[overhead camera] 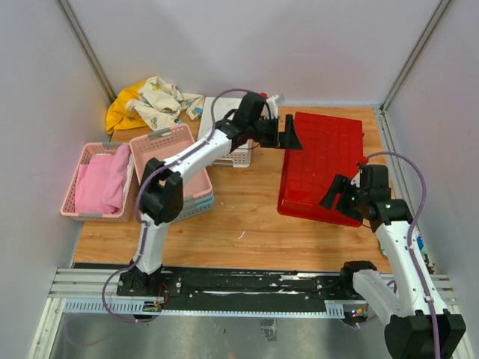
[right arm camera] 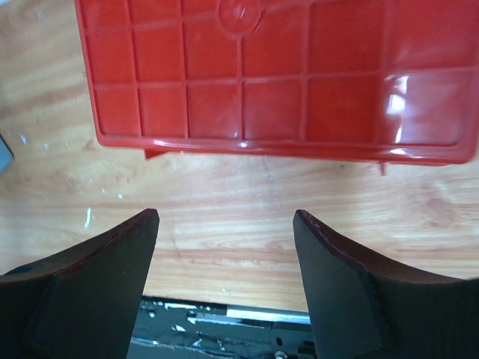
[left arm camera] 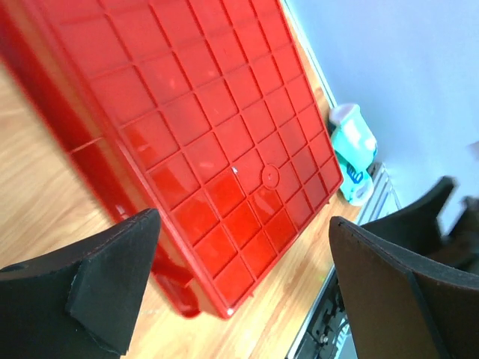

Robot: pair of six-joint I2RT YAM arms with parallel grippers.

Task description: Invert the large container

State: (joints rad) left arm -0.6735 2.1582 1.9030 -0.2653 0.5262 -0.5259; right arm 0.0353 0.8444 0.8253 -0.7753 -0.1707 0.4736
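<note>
Large container (overhead camera: 325, 161) (left arm camera: 209, 127) (right arm camera: 277, 75): glossy red plastic, rectangular, grid-ribbed underside up, tilted with near edge still off the table, at far right of wooden surface (overhead camera: 239, 213). Left gripper (overhead camera: 288, 133) (left arm camera: 241, 221) wide open at its far-left corner, holding nothing. Right gripper (overhead camera: 340, 196) (right arm camera: 224, 217) spread wide, empty, above the container's near part. Perforated pink baskets (overhead camera: 172, 161) at left, white basket (overhead camera: 224, 127) behind left arm, yellow patterned cloth (overhead camera: 150, 101) at far left. Teal bottle (left arm camera: 353, 146) beside one container corner.

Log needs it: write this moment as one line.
large container: underside up | left gripper: open, empty | right gripper: open, empty
</note>
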